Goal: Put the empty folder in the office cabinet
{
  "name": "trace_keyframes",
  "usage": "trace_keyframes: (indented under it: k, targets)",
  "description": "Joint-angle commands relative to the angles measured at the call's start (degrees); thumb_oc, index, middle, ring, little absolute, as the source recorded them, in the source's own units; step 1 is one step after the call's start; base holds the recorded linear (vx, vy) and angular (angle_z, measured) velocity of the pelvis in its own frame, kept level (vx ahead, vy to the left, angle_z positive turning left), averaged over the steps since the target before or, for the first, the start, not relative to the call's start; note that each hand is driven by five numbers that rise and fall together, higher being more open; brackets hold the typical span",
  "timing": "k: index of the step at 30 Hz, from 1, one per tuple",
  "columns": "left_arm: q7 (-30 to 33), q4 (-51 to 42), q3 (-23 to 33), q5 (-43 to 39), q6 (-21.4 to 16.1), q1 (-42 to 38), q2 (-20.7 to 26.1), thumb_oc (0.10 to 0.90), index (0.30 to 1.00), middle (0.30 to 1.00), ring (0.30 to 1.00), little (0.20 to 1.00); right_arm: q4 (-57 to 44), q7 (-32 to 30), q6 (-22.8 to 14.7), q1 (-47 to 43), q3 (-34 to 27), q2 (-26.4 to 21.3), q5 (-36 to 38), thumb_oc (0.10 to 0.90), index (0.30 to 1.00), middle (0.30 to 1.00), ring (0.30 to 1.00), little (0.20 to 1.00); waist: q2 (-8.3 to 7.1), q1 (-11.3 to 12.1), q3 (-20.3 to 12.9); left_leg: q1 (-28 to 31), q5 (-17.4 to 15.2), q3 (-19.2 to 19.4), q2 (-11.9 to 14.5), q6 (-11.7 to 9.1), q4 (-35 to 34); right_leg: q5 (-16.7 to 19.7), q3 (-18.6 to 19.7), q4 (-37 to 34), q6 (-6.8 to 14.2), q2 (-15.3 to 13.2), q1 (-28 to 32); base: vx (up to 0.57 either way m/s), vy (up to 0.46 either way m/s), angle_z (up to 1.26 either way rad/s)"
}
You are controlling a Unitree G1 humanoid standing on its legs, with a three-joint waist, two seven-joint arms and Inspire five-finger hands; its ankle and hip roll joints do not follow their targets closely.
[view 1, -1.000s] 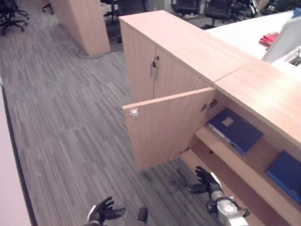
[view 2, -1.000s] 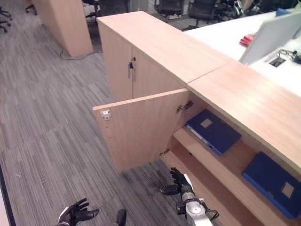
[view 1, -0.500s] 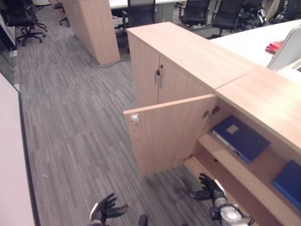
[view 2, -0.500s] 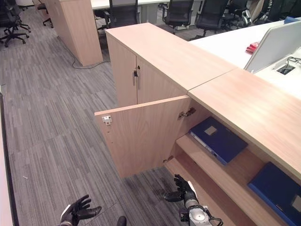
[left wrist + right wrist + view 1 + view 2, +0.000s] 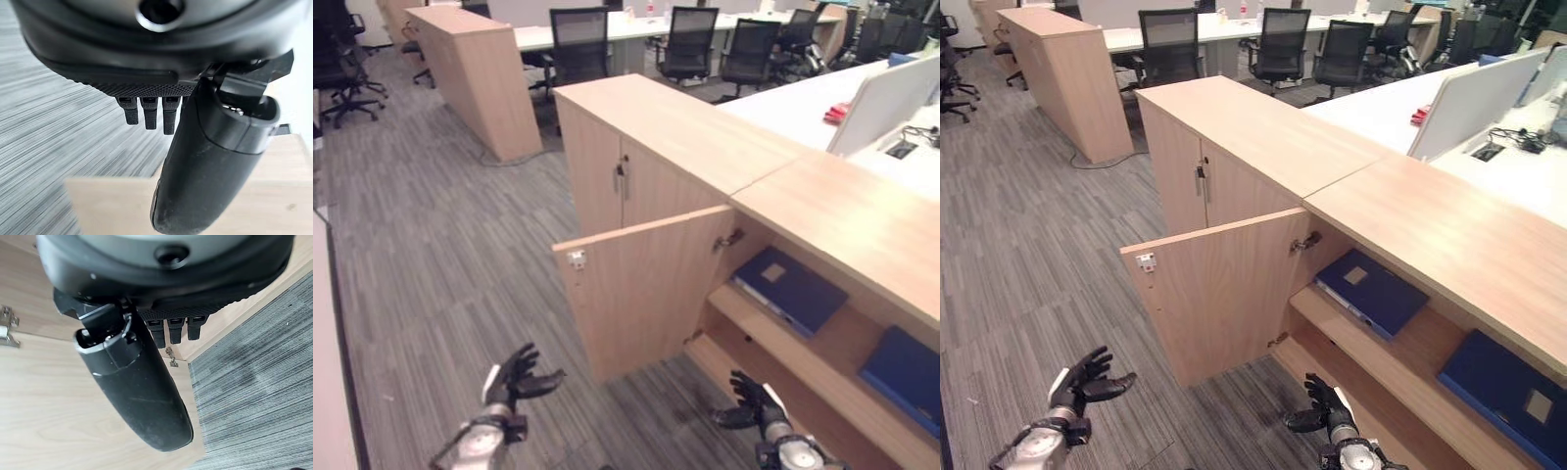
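Left hand [image 5: 514, 377] is hovering over carpet left of the cabinet door [image 5: 641, 294], fingers spread, gripping nothing. Blue folder [image 5: 790, 289] is lying flat on the shelf [image 5: 822, 354] just right of that door, another folder [image 5: 906, 364] farther right. Right hand [image 5: 751, 402], below the door's hinge side, is likewise splayed and empty; judged next, swinging the door shut calls for a flat push near its free edge.

Dark hands [image 5: 516, 375], silver-grey wrists.

The left hand [image 5: 205, 161] has straight fingers [image 5: 149, 112] and holds nothing; past it are grey carpet [image 5: 58, 132] and a light wooden surface [image 5: 112, 205].
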Motion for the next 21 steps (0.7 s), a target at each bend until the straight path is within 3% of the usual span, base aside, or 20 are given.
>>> trace_keyframes:
  k: [1, 13, 21]
  targets:
    - [1.3, 1.7, 1.0, -1.8, -5.9, -11.5, 6.1, 0.800, 0.900, 0.900, 0.900, 0.900, -5.7, 0.8, -3.7, -3.0, 1.9, -4.5, -0.2, 0.800, 0.900, 0.900, 0.900, 0.900, 1.91, -0.8, -2.0, 4.0, -8.5, 0.1, 0.5, -2.0, 0.0, -4.2, -2.5, 1.3, 3.9, -1.4, 1.8, -0.01, 0.000, -0.09]
    - [0.3, 3.8, -1.9, -1.8, -5.5, -20.2, 10.6, 0.800, 0.900, 0.900, 0.900, 0.900, -4.7, 1.6, -3.3, -2.8, 3.1, -5.1, -1.3, 0.800, 0.900, 0.900, 0.900, 0.900, 2.21, -3.0, -2.4, 4.2, -8.7, 1.3, 0.5, -2.0, 0.0, -3.8, -1.2, 2.0, 4.3, -1.5, 0.8, 0.00, 0.004, -0.07]
    - [-0.8, 1.5, -6.0, -1.6, -5.6, -24.2, 9.8, 0.800, 0.900, 0.900, 0.900, 0.900, -3.5, 1.5, -2.9, -3.2, 3.0, -5.0, -1.8, 0.800, 0.900, 0.900, 0.900, 0.900, 2.21, -3.9, -2.6, 4.0, -8.8, 1.8, 0.5, -1.9, 0.0, -3.7, -0.7, 2.5, 4.5, -1.7, 0.0, 0.00, 0.007, -0.06]
